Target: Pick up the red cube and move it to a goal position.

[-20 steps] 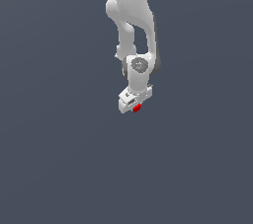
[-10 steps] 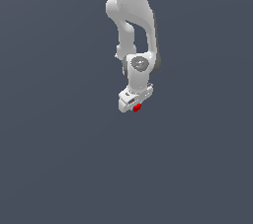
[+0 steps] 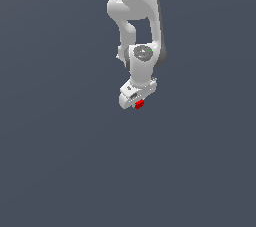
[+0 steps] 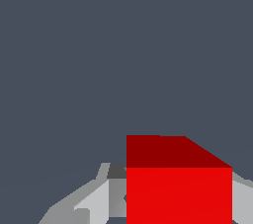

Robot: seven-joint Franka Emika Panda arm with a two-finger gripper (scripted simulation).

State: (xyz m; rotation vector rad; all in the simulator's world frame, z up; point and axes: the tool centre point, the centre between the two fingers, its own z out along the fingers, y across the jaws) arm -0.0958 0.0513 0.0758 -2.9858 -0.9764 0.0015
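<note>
A smooth, glossy white robot arm made of rounded, tube-like segments reaches down from the top of the exterior view, ending in a cylindrical wrist with a round grey disc on its face. Below the wrist sits the blocky white gripper, angular where the arm above it is curved. The small, plain bright-red cube shows at the gripper's lower edge, much narrower than the gripper body and partly hidden by it.

In the wrist view the red cube fills the lower part of the picture: a flat, evenly lit bright-red face with sharp straight edges, and above it a darker red face slanting away. It has no markings or texture. Pale grey and white fingers with faceted, matte surfaces flank the cube on both sides and lie tight against it, so the gripper is pinching the cube between them.

Everything behind is a uniform, matte slate-grey surface with no grain, seams or edges. From these views I cannot tell whether the cube is touching that surface or held clear of it.
</note>
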